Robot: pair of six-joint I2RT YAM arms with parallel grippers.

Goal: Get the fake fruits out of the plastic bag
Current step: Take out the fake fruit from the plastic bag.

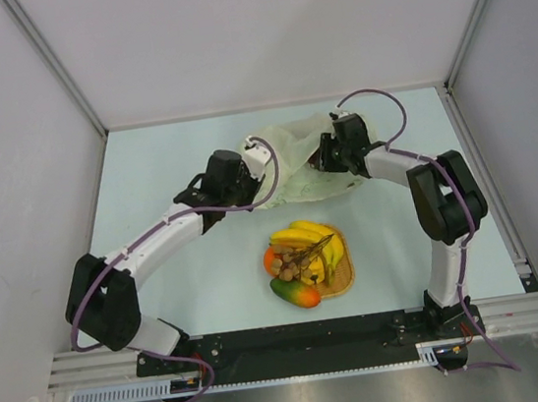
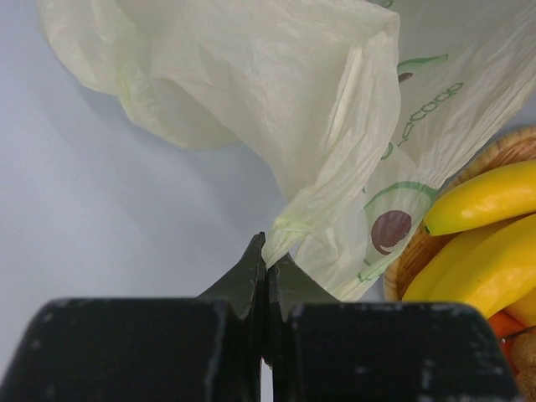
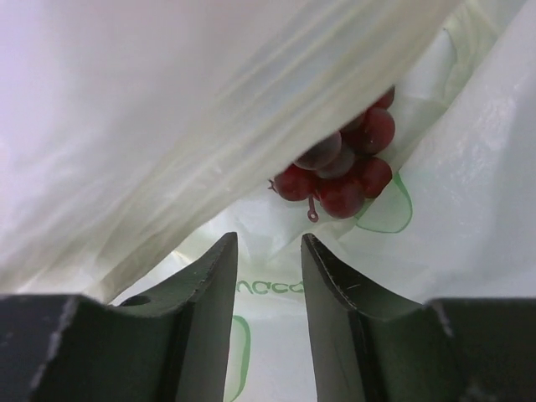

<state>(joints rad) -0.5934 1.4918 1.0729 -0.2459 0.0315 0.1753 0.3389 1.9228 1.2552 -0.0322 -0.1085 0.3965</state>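
The pale yellow-green plastic bag (image 1: 301, 157) lies at the back of the table. My left gripper (image 1: 265, 184) is shut on a pinched fold of the bag (image 2: 289, 230) at its left edge and holds it up. My right gripper (image 1: 320, 155) is open, its jaws inside the bag's mouth, just short of the dark red-purple grapes (image 3: 347, 172) lying in the bag. The bananas (image 1: 306, 239), orange (image 1: 273, 260), mango (image 1: 296, 294) and brown nut cluster (image 1: 301, 256) rest on the woven mat (image 1: 343, 275). The bananas also show in the left wrist view (image 2: 490, 197).
Grey walls close in the table on both sides and at the back. The metal rail with the arm bases (image 1: 307, 340) runs along the near edge.
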